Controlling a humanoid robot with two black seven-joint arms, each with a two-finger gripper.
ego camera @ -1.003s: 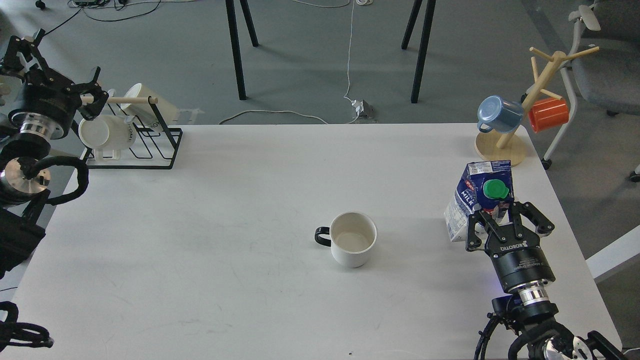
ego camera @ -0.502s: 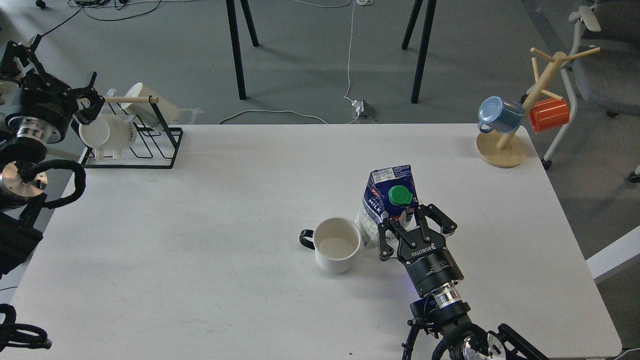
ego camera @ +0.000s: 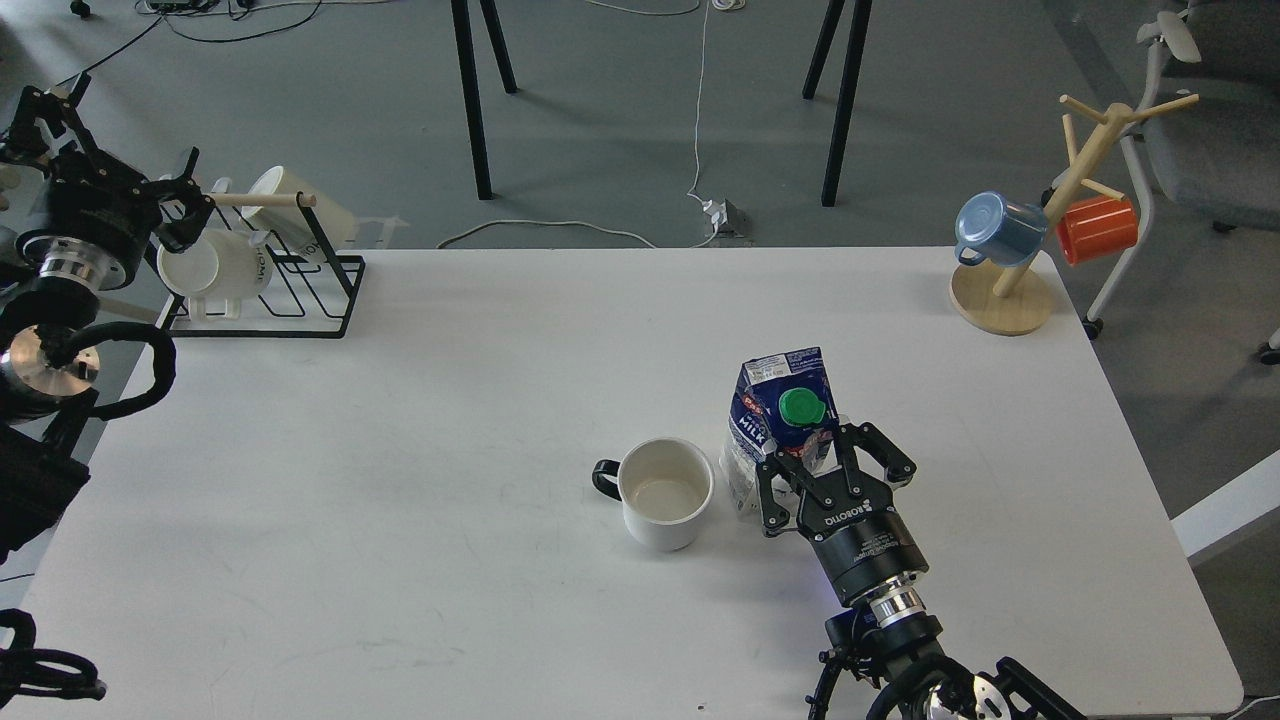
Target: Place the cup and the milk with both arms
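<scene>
The cup (ego camera: 663, 492) is a white mug with a black handle pointing left. It stands upright near the table's middle. The milk (ego camera: 778, 412) is a blue and white carton with a green cap. It stands just right of the cup, tilted slightly, and I cannot tell whether they touch. My right gripper (ego camera: 812, 452) comes in from the lower right and is shut on the carton's lower part. My left gripper (ego camera: 110, 150) is open and empty at the far left, beside the mug rack, far from the cup.
A black wire rack (ego camera: 300, 290) with white mugs (ego camera: 215, 268) stands at the table's back left corner. A wooden mug tree (ego camera: 1005, 295) with a blue mug (ego camera: 995, 230) and an orange mug (ego camera: 1098, 228) stands at the back right corner.
My right gripper has carried the milk from the table's right side leftward to beside the cup, then slightly nearer. The cup has shifted a little left. The left arm has barely moved.
</scene>
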